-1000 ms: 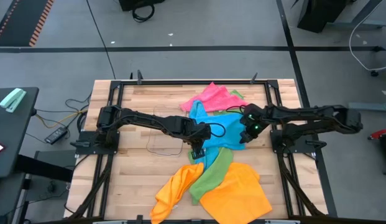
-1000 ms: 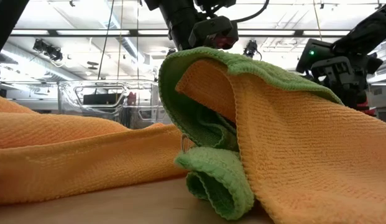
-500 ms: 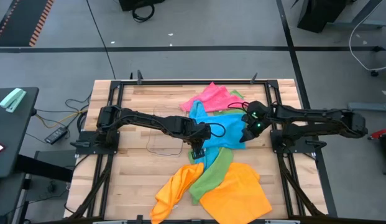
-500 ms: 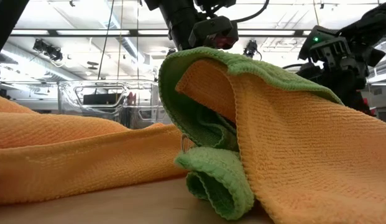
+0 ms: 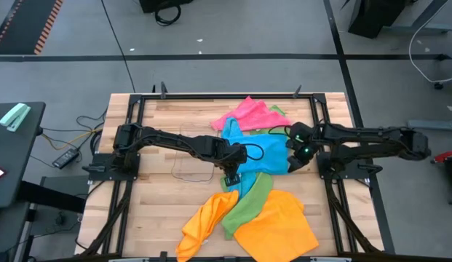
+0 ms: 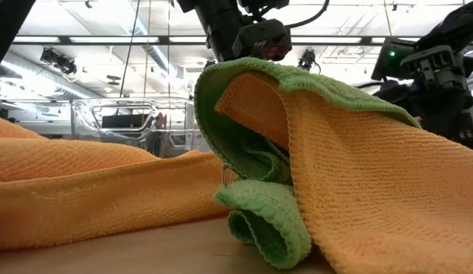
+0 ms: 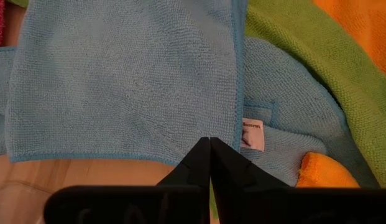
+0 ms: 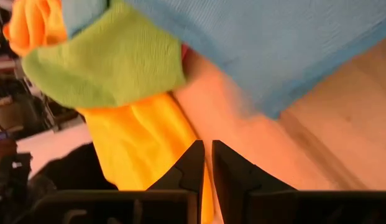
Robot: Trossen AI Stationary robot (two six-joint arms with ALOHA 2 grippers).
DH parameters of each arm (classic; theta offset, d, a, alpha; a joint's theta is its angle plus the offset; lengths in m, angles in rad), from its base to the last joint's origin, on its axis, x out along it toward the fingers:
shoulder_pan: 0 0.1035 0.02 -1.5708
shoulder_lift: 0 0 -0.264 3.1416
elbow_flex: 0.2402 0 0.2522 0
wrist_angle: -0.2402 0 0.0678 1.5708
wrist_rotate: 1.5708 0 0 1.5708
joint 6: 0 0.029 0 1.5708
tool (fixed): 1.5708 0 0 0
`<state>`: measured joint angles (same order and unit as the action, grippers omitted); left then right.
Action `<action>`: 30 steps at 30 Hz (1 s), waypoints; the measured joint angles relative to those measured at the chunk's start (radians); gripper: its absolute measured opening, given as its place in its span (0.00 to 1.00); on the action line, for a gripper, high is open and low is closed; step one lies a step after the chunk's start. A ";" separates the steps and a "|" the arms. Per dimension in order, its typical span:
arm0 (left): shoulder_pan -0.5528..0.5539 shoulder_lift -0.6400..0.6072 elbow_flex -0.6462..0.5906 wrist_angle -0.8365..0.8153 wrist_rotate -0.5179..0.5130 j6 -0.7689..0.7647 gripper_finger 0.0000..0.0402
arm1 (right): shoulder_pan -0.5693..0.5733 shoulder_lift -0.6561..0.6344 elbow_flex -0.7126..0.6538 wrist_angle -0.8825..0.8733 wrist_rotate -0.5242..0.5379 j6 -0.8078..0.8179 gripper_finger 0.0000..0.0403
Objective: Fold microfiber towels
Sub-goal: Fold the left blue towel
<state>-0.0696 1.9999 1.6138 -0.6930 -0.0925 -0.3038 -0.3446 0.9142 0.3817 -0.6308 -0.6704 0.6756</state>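
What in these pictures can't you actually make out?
- Low view: the orange towel and green towel fill the frame and block most of the table behind them.
- High view: the blue towel hides whatever lies beneath it.
- Left wrist view: whether the left pincer pinches any cloth.

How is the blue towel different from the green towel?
The blue towel lies mostly spread out in the middle of the table, while the green towel is bunched into a long narrow strip. The blue towel sits between the robot's left hand and right hand; the green towel lies nearer the table's front, against the orange towels. Both are soft, fuzzy cloths, not yet folded.
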 joint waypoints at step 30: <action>0.002 0.000 0.000 0.001 0.000 0.005 0.04 | 0.437 0.013 0.026 0.139 0.592 -0.132 0.35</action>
<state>-0.0681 1.9995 1.6138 -0.6922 -0.0925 -0.2986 0.0921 0.9272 0.4075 -0.4917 -0.0788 0.5434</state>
